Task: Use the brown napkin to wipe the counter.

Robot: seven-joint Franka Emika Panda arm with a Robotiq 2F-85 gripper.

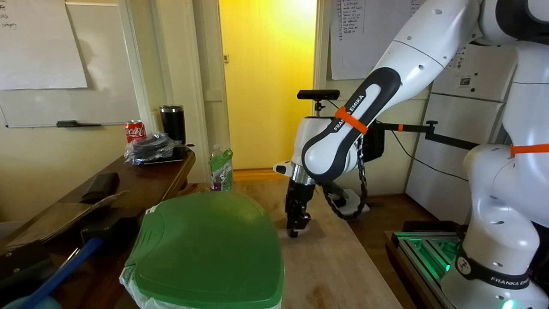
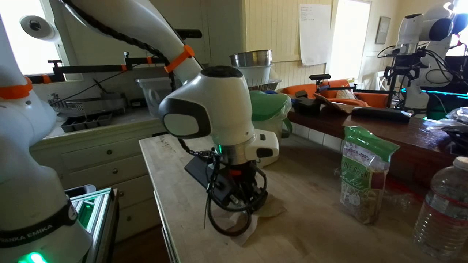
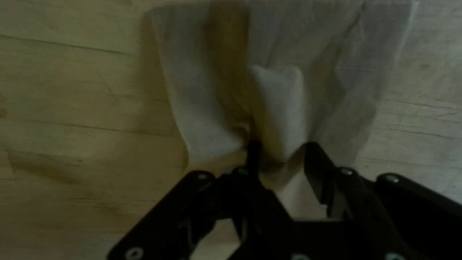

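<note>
The brown napkin lies creased on the counter in the wrist view, with a raised fold near the fingertips. In an exterior view, parts of the napkin stick out around the gripper, which hides the rest. The wooden counter runs under it in both exterior views. My gripper points down at the napkin with its fingers apart, one on each side of the fold. A gap shows between the fingertips. In an exterior view the gripper is low, at or just above the counter.
A bin with a green lid stands on the counter beside the arm. A green snack bag and a clear bottle stand near the dark desk. A dark stain marks the counter's near end.
</note>
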